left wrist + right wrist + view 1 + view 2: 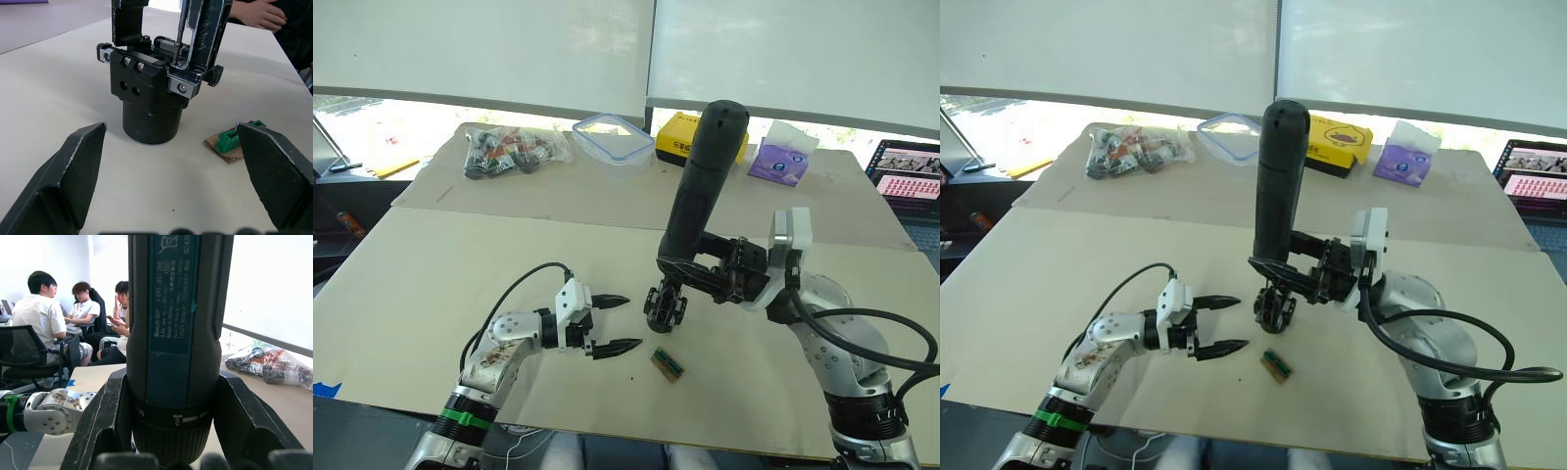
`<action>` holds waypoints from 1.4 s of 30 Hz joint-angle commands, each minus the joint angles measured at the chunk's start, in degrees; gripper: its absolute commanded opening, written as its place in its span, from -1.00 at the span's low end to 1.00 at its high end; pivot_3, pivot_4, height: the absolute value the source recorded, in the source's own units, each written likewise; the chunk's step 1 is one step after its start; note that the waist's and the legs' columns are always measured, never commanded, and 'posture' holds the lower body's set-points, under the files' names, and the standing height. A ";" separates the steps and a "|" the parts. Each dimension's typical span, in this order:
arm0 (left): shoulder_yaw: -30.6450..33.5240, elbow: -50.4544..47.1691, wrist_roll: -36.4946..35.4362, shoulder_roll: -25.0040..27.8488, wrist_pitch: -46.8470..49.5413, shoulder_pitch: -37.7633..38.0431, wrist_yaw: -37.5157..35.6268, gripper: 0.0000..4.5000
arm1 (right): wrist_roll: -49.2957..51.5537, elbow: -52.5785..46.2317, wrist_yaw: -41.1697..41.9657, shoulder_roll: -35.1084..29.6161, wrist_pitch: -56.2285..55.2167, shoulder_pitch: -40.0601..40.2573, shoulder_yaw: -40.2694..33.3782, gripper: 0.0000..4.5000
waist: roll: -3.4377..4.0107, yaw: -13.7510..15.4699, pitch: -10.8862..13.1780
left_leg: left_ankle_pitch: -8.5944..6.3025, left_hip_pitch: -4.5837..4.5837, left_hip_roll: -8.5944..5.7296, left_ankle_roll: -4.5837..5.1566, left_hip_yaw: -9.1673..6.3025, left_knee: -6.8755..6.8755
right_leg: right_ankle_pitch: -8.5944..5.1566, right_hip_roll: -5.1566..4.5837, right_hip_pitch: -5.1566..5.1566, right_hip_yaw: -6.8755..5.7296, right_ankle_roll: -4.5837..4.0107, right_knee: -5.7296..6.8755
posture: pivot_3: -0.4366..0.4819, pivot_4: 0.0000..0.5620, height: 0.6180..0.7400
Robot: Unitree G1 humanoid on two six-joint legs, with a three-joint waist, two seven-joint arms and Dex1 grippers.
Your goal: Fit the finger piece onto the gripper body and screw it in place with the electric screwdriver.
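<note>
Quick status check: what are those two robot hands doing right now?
Right gripper clamps thick dark cylindrical screwdriver, bit on small black gripper body. Left gripper open beside it. Small green block nearby.

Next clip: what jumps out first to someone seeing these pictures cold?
The electric screwdriver stands tall mid-table, clamped in the right gripper, its bit down on the gripper body. To its left the left gripper waits open. A small green block lies on the table in front of the body.

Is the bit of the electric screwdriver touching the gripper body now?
Touching. In the left wrist view the electric screwdriver's thin metal bit comes down and its tip meets the top of the gripper body.
</note>
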 commanded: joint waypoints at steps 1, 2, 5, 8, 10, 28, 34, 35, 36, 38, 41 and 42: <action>0.05 -2.37 0.01 0.12 -0.24 -0.38 0.19 1.00 | 0.80 -1.75 0.18 -0.72 0.77 -0.11 -1.07 -0.15 | 0.00 -0.01 0.00 | 0.00 0.00 0.00 0.00 0.00 0.00 | 0.00 0.00 0.00 0.00 0.00 0.00 | -0.05 -0.47 1.00; 0.05 -2.35 0.01 0.10 -0.26 -0.37 0.21 1.00 | 0.94 -1.75 0.22 -0.82 0.85 -0.17 -1.15 -0.15 | 0.00 0.00 0.00 | 0.00 0.00 0.00 0.00 0.00 0.00 | 0.00 0.00 0.00 0.00 0.00 0.00 | -0.05 -0.47 1.00; 0.00 -2.30 0.05 0.04 -0.35 -0.36 0.26 1.00 | 1.21 -1.69 0.34 -1.10 0.98 -0.41 -1.28 -0.15 | 0.00 0.00 0.00 | 0.00 0.00 0.00 0.00 0.00 0.00 | 0.00 0.00 0.00 0.00 0.00 0.00 | -0.05 -0.47 1.00; -0.02 -2.32 0.07 0.03 -0.38 -0.33 0.30 1.00 | 1.41 -1.71 0.43 -1.29 1.08 -0.51 -1.32 -0.15 | 0.00 0.00 0.00 | 0.00 0.00 0.00 0.00 0.00 0.00 | 0.00 0.00 0.01 0.00 0.00 0.00 | -0.05 -0.47 1.00; -0.02 -2.28 0.10 0.03 -0.41 -0.34 0.33 1.00 | 1.55 -1.71 0.47 -1.36 1.21 -0.58 -1.37 -0.15 | 0.00 0.01 0.00 | 0.00 0.01 0.00 0.00 0.00 0.00 | 0.00 0.00 0.01 0.00 0.00 0.00 | -0.05 -0.47 1.00; -0.31 -1.92 0.52 0.05 -0.88 -0.30 -0.09 1.00 | 2.32 -2.11 0.91 -1.30 1.73 -0.48 -1.99 -0.15 | 0.00 0.02 0.00 | 0.00 0.00 0.00 0.00 0.00 0.00 | 0.00 0.00 0.00 0.00 0.00 -0.01 | -0.05 -0.47 1.00; -0.37 -1.80 0.62 -0.20 -0.94 -0.10 -0.08 1.00 | 2.17 -1.98 0.82 -1.36 1.87 -0.54 -2.22 -0.15 | 0.00 0.02 0.00 | 0.00 0.00 0.00 0.00 0.00 0.00 | 0.00 0.00 0.00 0.00 0.00 -0.01 | -0.05 -0.47 1.00; -0.37 -1.76 0.64 -0.23 -0.96 -0.08 -0.06 1.00 | 2.00 -1.87 0.84 -1.36 1.80 -0.56 -2.16 -0.15 | 0.00 0.02 0.00 | 0.00 0.00 0.00 0.00 0.00 0.00 | 0.00 0.00 0.00 0.00 0.00 -0.01 | -0.05 -0.47 1.00; -0.38 -1.69 0.67 -0.26 -1.00 -0.07 -0.04 1.00 | 1.83 -1.77 0.87 -1.33 1.72 -0.57 -2.07 -0.15 | 0.00 0.02 0.00 | 0.00 0.00 0.00 0.00 0.00 0.00 | 0.00 0.00 0.00 0.00 0.00 -0.01 | -0.05 -0.47 1.00; -0.39 -1.72 0.71 -0.32 -0.98 -0.04 0.07 1.00 | 1.51 -1.65 0.87 -1.30 1.55 -0.55 -1.93 -0.15 | 0.00 0.02 0.00 | 0.00 0.00 0.00 0.00 0.00 0.00 | 0.00 0.00 0.00 0.00 0.00 -0.01 | -0.05 -0.47 1.00; -0.51 -1.38 0.93 -0.64 -1.10 -0.16 0.35 1.00 | 0.85 -1.31 0.78 -0.94 1.13 -0.69 -1.51 -0.15 | 0.00 0.02 0.00 | 0.00 0.00 0.00 0.00 0.00 0.00 | 0.00 0.00 0.00 0.00 0.00 0.00 | -0.05 -0.47 1.00; -0.56 -1.30 1.04 -0.77 -1.12 -0.21 0.45 1.00 | 0.74 -1.28 0.74 -0.84 1.05 -0.72 -1.43 -0.15 | 0.00 0.02 0.00 | 0.00 0.00 0.00 0.00 0.00 0.00 | 0.00 0.00 0.00 0.00 0.00 -0.01 | -0.05 -0.47 1.00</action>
